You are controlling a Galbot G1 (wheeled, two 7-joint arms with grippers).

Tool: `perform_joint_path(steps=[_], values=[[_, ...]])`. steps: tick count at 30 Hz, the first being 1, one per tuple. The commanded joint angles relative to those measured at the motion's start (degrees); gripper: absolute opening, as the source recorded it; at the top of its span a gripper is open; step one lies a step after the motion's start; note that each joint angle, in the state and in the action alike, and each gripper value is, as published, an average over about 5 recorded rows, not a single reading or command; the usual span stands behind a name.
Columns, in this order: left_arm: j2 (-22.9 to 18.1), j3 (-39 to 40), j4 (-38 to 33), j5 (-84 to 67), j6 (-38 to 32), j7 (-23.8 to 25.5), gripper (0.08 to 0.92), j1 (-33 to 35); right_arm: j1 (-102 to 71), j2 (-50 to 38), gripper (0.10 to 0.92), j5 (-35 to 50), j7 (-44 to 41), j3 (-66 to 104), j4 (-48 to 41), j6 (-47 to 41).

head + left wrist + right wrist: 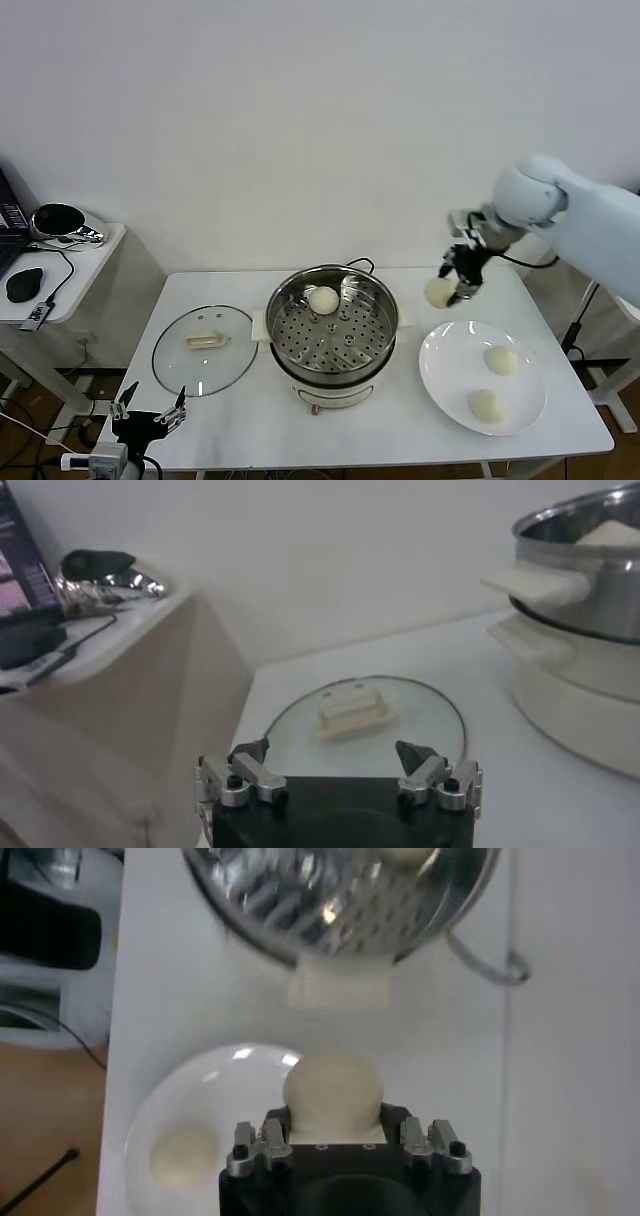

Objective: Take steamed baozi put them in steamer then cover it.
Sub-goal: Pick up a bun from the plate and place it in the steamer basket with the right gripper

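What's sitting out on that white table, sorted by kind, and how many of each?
Round cream-white dough buns: 4 (one in pot, one held in the right gripper's fingers, two on plate)
Shiny stainless-steel steamer pot: 1
Clear glass lid: 1
Flat white plate: 1
Total: 7

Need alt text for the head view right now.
The right end effector holds a baozi above the table, between the steamer, which has one bun, and a plate with two. Lid lies left.
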Motion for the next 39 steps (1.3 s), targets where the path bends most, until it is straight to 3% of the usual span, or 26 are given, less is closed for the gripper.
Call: perform_joint_path(steps=[1, 8, 23, 39], values=[[-0.5, -1.28, -1.41, -0.42, 0.05, 0.16, 0.823, -0.03, 7.74, 19.06, 0.56, 8.49, -0.76, -6.87, -5.96, -4.03], [-0.35, -1.15, -2.03, -0.41, 0.15, 0.46, 0.823, 0.68, 2.72, 28.95, 0.56, 5.87, 1.09, -6.71, -12.32, -4.77], [-0.68, -0.08, -1.87, -0.25, 0.34, 0.61, 0.823, 1.42, -8.2, 39.56, 0.56, -1.42, 4.7, -4.25, -21.82, -4.14], [-0.44, 0.15, -2.07, -0.31, 0.42, 0.69, 0.823, 1.29, -13.1, 42.64, 0.56, -5.75, 5.42, -3.74, -25.06, -3.44]])
